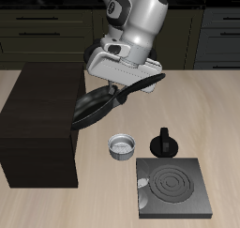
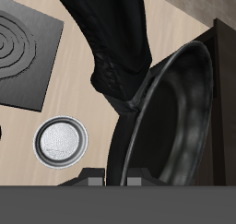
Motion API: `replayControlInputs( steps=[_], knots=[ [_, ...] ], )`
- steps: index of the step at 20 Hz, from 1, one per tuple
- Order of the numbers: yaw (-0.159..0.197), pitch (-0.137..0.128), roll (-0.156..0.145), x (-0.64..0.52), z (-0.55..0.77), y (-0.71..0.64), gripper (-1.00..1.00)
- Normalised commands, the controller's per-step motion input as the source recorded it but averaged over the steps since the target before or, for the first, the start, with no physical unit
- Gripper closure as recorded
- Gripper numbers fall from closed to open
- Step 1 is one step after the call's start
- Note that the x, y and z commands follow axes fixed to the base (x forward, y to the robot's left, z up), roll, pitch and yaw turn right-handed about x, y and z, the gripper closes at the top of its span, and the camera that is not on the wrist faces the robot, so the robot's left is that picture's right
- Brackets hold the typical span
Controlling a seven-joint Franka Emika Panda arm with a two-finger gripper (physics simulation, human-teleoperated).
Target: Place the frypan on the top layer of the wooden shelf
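The frypan (image 1: 94,106), a round black pan with a long straight handle (image 1: 145,83), hangs tilted in the air right by the upper edge of the wooden shelf (image 1: 42,105), a large dark box. My gripper (image 1: 118,89) is shut on the frypan where the handle meets the bowl. The wrist view is filled by the frypan (image 2: 175,126) and its handle (image 2: 111,34), with the gripper (image 2: 115,178) closed over the rim and the wooden shelf (image 2: 227,71) just beyond the pan. The shelf's top surface is bare where it shows.
A small grey metal pot (image 1: 122,146) (image 2: 60,142) stands on the table below the pan. Beside it is a small black knobbed object (image 1: 164,142). A flat black stove (image 1: 174,186) (image 2: 23,57) with a spiral burner lies nearer the front edge.
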Motion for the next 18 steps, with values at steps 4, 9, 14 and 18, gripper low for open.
replayControlInputs(
  steps=[4, 9, 14, 18],
  knots=[
    [0.056, 0.033, -0.093, 0.12, -0.14, -0.46, 1.00],
    [0.045, 0.050, -0.092, 0.13, -0.12, -0.43, 1.00],
    [0.036, 0.083, -0.082, 0.18, -0.21, -0.41, 1.00],
    [0.001, 0.054, -0.072, 0.09, -0.15, -0.43, 1.00]
  ],
)
